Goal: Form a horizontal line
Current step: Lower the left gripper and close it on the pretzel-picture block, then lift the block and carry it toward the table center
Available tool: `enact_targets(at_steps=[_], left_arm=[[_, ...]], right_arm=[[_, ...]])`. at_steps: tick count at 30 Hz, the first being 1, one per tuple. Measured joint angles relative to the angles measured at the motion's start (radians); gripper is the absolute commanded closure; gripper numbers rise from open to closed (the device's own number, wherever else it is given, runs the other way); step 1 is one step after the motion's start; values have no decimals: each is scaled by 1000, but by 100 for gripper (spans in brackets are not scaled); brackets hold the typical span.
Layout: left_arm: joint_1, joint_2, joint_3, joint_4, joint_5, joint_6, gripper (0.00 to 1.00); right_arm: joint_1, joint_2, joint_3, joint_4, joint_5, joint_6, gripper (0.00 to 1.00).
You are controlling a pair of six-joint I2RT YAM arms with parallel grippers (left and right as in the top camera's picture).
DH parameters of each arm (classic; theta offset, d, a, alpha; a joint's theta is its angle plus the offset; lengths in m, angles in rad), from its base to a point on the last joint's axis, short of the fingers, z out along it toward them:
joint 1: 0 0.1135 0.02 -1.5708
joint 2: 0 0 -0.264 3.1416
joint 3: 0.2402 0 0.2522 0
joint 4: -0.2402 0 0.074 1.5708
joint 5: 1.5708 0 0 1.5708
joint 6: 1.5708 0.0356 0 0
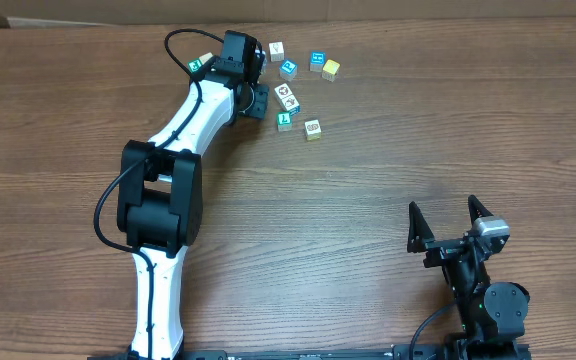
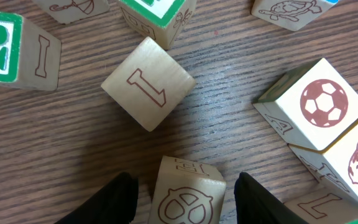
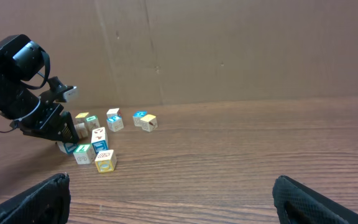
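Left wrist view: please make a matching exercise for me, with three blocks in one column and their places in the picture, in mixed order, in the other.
Blocks:
1. football block
2. I block
3. wheel block

Places:
a. in the centre, turned at an angle
b. at the bottom, between the fingers
c. at the right

Pairs: 1-c, 2-a, 3-b

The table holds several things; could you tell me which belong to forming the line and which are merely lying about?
Job: left gripper, wheel cube between its fingers, soccer-ball cube, letter-I cube.
Lying about: right gripper, open, parked apart; cardboard wall.
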Motion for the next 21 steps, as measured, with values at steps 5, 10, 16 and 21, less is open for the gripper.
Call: enact_targets(at_steps=[5,10,16,21], left_arm=[[0,0,-2,12,0,0,52],[0,0,-19,19,0,0,55],[0,0,-26,32,0,0,65],[0,0,-26,34,0,0,68]], right_arm=[[0,0,0,0,0,0,0],[0,0,0,0,0,0,0],[0,0,0,0,0,0,0],[0,0,0,0,0,0,0]])
